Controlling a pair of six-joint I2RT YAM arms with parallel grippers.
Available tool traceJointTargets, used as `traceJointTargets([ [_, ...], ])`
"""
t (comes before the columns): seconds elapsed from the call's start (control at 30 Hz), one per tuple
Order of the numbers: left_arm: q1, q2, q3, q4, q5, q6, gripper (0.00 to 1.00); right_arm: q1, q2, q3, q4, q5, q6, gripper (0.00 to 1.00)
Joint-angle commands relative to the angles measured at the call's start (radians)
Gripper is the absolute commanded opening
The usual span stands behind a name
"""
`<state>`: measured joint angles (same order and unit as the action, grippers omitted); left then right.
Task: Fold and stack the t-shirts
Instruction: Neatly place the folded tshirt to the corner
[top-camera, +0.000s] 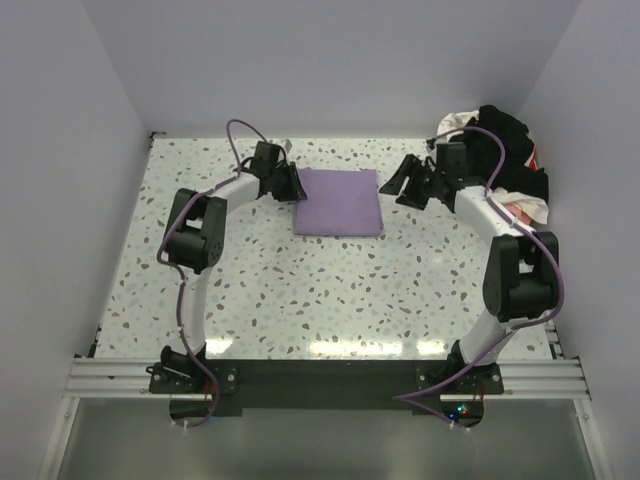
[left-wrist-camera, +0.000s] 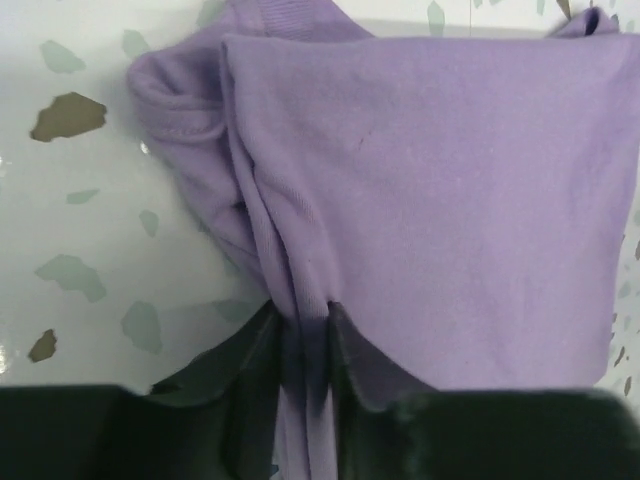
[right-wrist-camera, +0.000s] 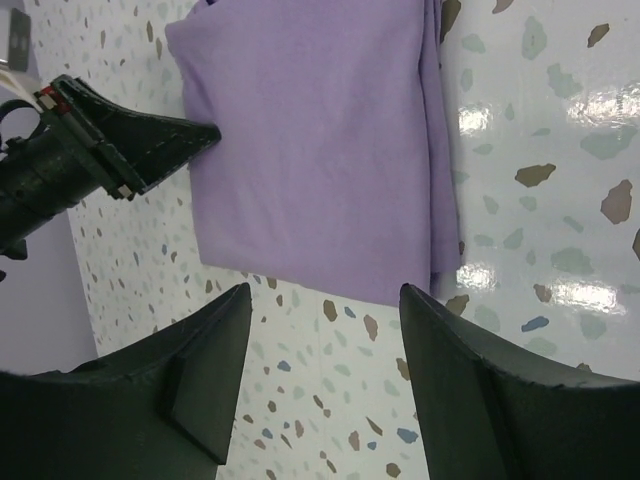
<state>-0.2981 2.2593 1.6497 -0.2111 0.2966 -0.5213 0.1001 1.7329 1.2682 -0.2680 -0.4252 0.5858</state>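
The lilac-purple t-shirt (top-camera: 338, 201) lies folded into a neat rectangle on the speckled table at the back middle. My left gripper (top-camera: 292, 186) is at its left edge, shut on a pinch of the purple cloth (left-wrist-camera: 305, 330); the fabric bunches between the fingers (left-wrist-camera: 255, 360). My right gripper (top-camera: 408, 185) hovers just right of the shirt, open and empty; the right wrist view shows the shirt (right-wrist-camera: 310, 140) beyond its spread fingers (right-wrist-camera: 225, 330). Other t-shirts, black, white and pink-red (top-camera: 505, 155), lie heaped at the back right.
The heap at the back right sits against the right wall, behind the right arm. White walls close in the table on the left, back and right. The left gripper (right-wrist-camera: 120, 150) shows in the right wrist view.
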Motion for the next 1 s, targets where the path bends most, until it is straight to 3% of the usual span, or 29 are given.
traceJointTargets([
  [0.0,-0.036,0.031,0.01,-0.028,-0.02,-0.016,0.25,0.01,-0.091,-0.038,0.05,0.032,0.006,0.64],
  [0.07,-0.038,0.019,-0.014,-0.013,-0.025,-0.057,0.1,0.015,-0.119,-0.055,0.05,0.042,0.008,0.64],
  [0.17,-0.038,-0.041,-0.079,0.018,-0.06,-0.135,0.0,0.021,-0.157,-0.082,0.038,0.052,0.006,0.63],
  [0.27,-0.033,-0.14,-0.157,0.068,-0.118,-0.233,0.0,0.029,-0.194,-0.124,0.029,0.078,0.016,0.62],
  [0.37,-0.009,-0.257,-0.327,0.13,-0.16,-0.341,0.0,0.039,-0.251,-0.179,0.027,0.091,0.022,0.62],
  [0.6,0.151,-0.578,-0.688,0.196,-0.249,-0.486,0.0,0.069,-0.366,-0.28,0.003,0.092,0.002,0.62],
  [0.77,0.272,-0.837,-0.884,0.072,-0.327,-0.539,0.0,0.107,-0.427,-0.313,-0.016,0.094,-0.003,0.62],
  [0.97,0.486,-1.053,-1.007,-0.123,-0.375,-0.551,0.0,0.179,-0.476,-0.32,-0.027,0.103,0.008,0.62],
])
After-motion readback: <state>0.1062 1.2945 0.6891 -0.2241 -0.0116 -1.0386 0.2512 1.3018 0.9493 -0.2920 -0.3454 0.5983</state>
